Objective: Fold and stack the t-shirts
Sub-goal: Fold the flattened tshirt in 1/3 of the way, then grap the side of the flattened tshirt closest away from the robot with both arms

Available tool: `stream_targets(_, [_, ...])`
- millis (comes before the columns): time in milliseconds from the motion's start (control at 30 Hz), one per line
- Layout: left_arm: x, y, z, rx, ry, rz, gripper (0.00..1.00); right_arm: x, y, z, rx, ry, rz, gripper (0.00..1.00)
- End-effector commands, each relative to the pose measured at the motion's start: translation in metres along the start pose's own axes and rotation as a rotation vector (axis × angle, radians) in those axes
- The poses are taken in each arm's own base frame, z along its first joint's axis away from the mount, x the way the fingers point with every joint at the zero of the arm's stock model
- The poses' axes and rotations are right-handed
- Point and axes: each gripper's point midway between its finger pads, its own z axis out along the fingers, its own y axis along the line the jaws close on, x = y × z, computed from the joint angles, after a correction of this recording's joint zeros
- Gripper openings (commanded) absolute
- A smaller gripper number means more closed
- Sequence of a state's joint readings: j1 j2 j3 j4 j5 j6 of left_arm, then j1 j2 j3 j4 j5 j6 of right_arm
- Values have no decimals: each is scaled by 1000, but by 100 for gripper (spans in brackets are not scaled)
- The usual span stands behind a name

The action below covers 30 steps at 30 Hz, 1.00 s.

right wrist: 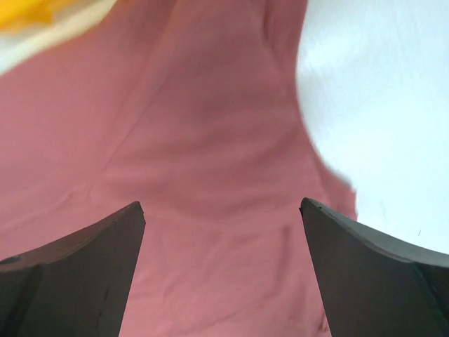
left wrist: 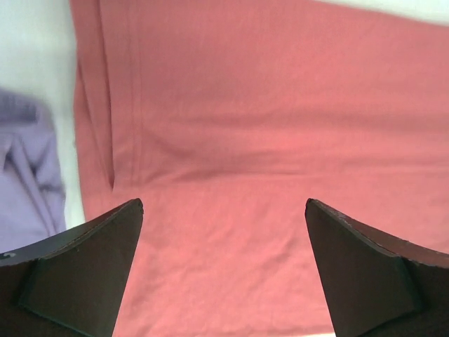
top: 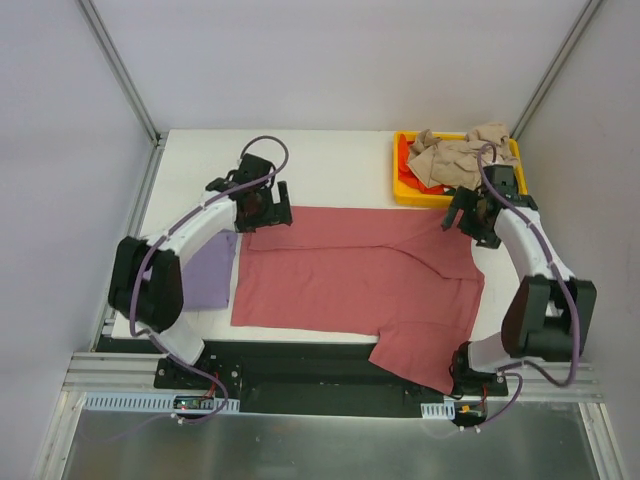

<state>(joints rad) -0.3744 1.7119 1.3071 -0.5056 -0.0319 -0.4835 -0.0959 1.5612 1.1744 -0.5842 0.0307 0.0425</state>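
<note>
A large dusty red-pink t-shirt (top: 350, 272) lies spread flat across the white table, one sleeve hanging over the near edge at the right. A folded lavender t-shirt (top: 210, 272) rests to its left. Beige t-shirts (top: 455, 155) are heaped in the yellow tray. My left gripper (top: 268, 208) hovers over the pink shirt's far left corner, jaws open and empty; in the left wrist view the pink t-shirt (left wrist: 266, 140) fills the frame with the lavender t-shirt (left wrist: 24, 175) at the left. My right gripper (top: 470, 218) hangs open over the far right corner of the pink t-shirt (right wrist: 196, 175).
The yellow plastic tray (top: 410, 190) stands at the back right, a bit of red cloth (top: 404, 152) showing inside. White walls and metal rails enclose the table. A yellow tray corner (right wrist: 28, 10) shows in the right wrist view.
</note>
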Motion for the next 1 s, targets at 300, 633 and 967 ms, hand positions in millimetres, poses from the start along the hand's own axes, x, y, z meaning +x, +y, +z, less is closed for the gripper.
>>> stream_targets(300, [151,49,-38,-92,182,-185,99,186,29,-41,-79,225,-148,96])
stream_targets(633, [155,58,-32,-154,167,-157,99,176,37,15,-57,370,-155,96])
stream_targets(967, [148,62,-10,-244,198,-137,99,127,38,45,-39,356,-171,97])
